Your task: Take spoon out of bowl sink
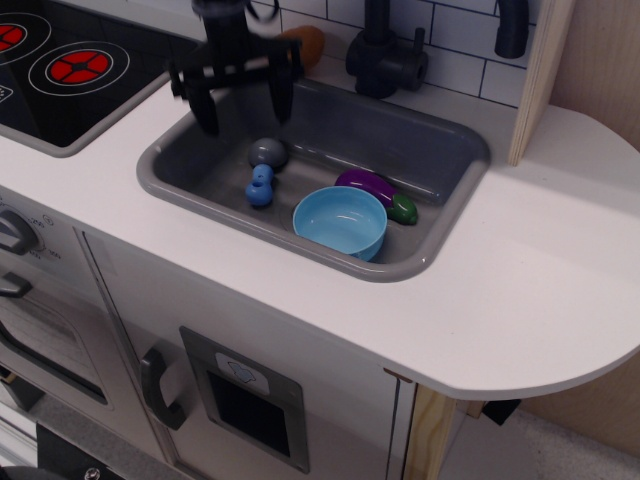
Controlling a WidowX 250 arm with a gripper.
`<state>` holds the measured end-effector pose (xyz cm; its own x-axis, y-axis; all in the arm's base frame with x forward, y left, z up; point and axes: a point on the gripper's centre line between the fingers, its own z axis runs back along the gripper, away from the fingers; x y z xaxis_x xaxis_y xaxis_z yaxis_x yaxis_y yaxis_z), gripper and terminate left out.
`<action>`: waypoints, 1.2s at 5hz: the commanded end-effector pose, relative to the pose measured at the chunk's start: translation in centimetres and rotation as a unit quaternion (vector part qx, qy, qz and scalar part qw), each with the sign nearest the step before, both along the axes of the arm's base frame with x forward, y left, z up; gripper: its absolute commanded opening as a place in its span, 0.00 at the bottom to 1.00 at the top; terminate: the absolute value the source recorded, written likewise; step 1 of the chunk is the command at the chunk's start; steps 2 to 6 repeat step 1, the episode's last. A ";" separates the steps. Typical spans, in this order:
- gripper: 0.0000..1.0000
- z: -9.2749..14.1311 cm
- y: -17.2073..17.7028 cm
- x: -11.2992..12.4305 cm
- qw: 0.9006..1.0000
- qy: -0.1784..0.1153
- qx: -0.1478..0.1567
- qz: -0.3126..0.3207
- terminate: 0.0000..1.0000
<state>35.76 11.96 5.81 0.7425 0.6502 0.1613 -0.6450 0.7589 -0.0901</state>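
The spoon [264, 168], with a round grey scoop and a short blue handle, lies on the floor of the grey sink [445, 165], left of the light-blue bowl [340, 222]. The bowl stands empty at the sink's front. My black gripper [240, 108] hangs open and empty above the sink's left rim, up and to the left of the spoon, with fingers spread wide.
A purple eggplant with a green tip [378, 190] lies behind the bowl. A black faucet [385, 55] stands behind the sink, an orange object [308, 42] next to it. A stove with red burners [80, 65] lies to the left. White counter [540, 280] lies to the right.
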 end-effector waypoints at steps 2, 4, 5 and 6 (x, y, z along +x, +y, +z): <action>1.00 2.6 0.1 0.6 0.999 -0.032 0.010 0.002 1.00; 1.00 2.6 0.1 0.6 0.999 -0.032 0.010 0.002 1.00; 1.00 2.6 0.1 0.6 0.999 -0.032 0.010 0.002 1.00; 1.00 2.6 0.1 0.6 0.999 -0.032 0.010 0.002 1.00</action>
